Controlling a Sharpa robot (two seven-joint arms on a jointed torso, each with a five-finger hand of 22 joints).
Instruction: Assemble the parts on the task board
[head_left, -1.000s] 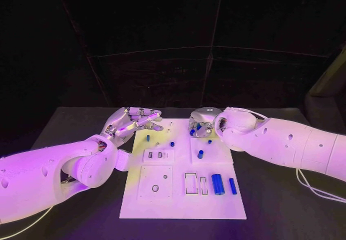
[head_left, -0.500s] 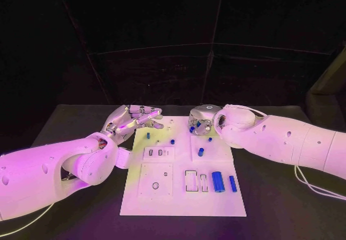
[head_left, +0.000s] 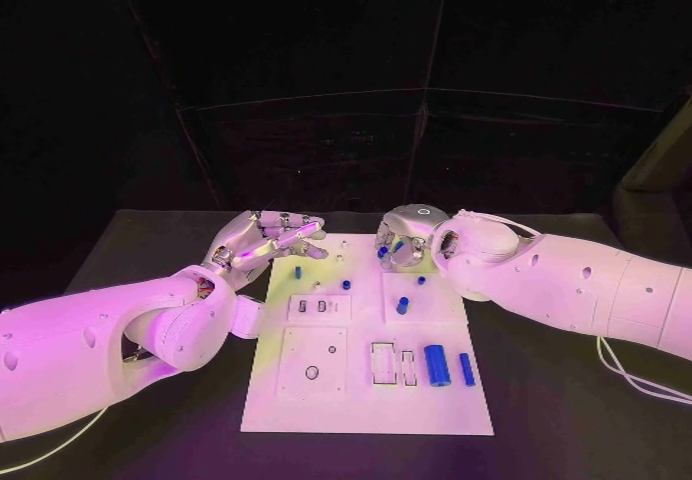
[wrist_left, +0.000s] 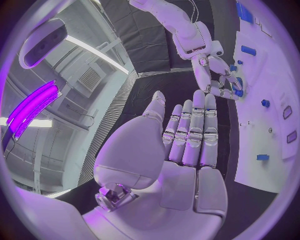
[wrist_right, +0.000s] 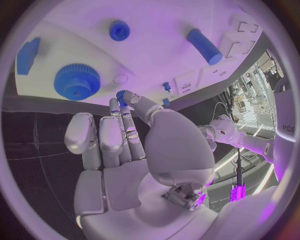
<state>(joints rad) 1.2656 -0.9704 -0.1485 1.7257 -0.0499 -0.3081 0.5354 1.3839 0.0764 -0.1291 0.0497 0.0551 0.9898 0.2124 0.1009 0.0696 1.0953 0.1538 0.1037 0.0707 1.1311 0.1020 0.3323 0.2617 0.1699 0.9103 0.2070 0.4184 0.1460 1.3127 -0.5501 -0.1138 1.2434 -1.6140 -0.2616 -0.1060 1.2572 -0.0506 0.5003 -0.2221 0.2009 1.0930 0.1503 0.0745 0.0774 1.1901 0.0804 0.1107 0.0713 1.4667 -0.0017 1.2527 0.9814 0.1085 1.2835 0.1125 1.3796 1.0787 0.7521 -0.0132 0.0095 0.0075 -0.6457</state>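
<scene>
**Right hand pinches a small gear over the board's far edge**

At the far edge of the task board (head_left: 368, 400), the right hand (head_left: 404, 240) hangs with its fingers curled downward, and the right wrist view shows a small blue gear (wrist_right: 122, 95) pinched at its fingertips (wrist_right: 116, 106). Just beyond that gear on the board lies a larger blue gear (wrist_right: 77, 81), already seated flat, with a flat round outline marked on the board beside it. That outline lies closest to the held gear, but I judge the small pale pegs to the left the likely seat, so the coming move turns on carrying the small gear left to them, axis upright to the board.

The left hand (head_left: 267, 240) hovers over the board's far left corner, fingers straight and together, palm bare, holding nothing. It is farther from the gears than the right hand, which alone is placed to do the seating.

Other blue parts stay nearer on the board: a short cylinder (head_left: 434, 366) and a slim bar (head_left: 466, 369) near the right edge, well apart from both hands.
</scene>
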